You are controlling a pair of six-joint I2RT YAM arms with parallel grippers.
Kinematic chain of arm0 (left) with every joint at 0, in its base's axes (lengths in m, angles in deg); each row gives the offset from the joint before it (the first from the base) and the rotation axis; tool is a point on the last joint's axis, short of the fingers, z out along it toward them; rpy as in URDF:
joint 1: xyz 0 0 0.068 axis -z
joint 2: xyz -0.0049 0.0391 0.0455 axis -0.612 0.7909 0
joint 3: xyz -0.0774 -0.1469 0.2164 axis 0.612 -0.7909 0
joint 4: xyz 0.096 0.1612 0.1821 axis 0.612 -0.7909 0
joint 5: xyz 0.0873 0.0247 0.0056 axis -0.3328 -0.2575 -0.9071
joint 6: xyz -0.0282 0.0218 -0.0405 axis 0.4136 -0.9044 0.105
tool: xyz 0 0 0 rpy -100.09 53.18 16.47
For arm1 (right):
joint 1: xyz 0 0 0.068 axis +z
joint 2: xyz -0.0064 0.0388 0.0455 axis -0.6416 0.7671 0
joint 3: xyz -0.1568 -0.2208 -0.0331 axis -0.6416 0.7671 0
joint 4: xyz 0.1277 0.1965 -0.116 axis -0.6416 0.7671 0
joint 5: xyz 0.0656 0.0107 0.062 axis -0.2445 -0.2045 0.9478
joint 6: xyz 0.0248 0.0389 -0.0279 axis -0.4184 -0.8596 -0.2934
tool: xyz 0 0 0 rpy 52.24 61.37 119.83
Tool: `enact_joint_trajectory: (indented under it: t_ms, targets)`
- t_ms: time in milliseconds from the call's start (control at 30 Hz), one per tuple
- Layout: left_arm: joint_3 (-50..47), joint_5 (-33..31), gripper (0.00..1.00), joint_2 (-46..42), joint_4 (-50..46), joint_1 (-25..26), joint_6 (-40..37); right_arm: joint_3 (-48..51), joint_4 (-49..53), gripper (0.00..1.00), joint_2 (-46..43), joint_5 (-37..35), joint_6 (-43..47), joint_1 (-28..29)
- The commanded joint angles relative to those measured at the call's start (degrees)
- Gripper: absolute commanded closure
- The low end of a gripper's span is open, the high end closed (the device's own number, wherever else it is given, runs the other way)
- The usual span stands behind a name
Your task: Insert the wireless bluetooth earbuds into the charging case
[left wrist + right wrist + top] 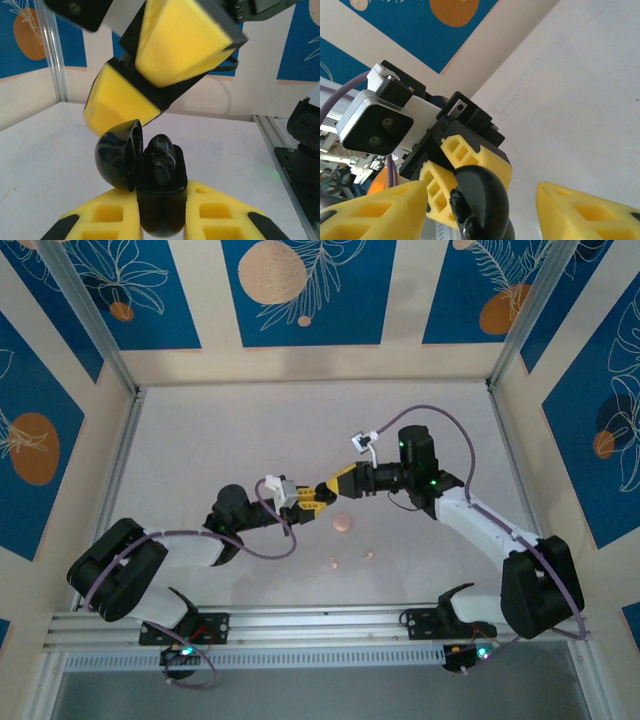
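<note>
Earbud [161,150] is sitting proud in the open charging case [160,200], facing the right gripper [482,207].
Left gripper [161,215] is clamping the black case's lower body, its lid [117,155] standing open to one side. The black bud is standing on end in its well, long axis pointing out at the right fingers [185,40]. These are hanging just beyond it, spread apart and carrying nothing, so the right arm is nearer for pressing it home. Three pinkish marks [333,563] are on the table [220,440].
</note>
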State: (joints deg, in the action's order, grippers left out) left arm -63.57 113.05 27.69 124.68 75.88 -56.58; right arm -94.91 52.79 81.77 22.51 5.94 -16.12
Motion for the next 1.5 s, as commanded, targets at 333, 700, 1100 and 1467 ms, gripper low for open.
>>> enact_joint_trajectory:
  t_ms: [333,700,1100,1467]
  targets:
    - [0.98,0.29,0.83,-0.73,-0.07,0.26,-0.20,0.97,-1.65,0.54,-2.79,11.77,2.60,1.91]
    - [1.14,-4.41,0.82,-1.94,-4.11,-0.01,0.74,1.84,2.73,0.54,-6.20,4.07,3.31,0.38]
    - [12.27,-15.59,0.83,-2.90,-45.28,-3.96,13.24,-0.20,24.70,0.44,-7.27,-19.81,-0.53,-4.68]
    - [19.73,-13.06,0.83,5.57,-65.66,-7.61,21.53,-8.68,48.44,0.44,7.66,-37.16,-1.16,5.21]
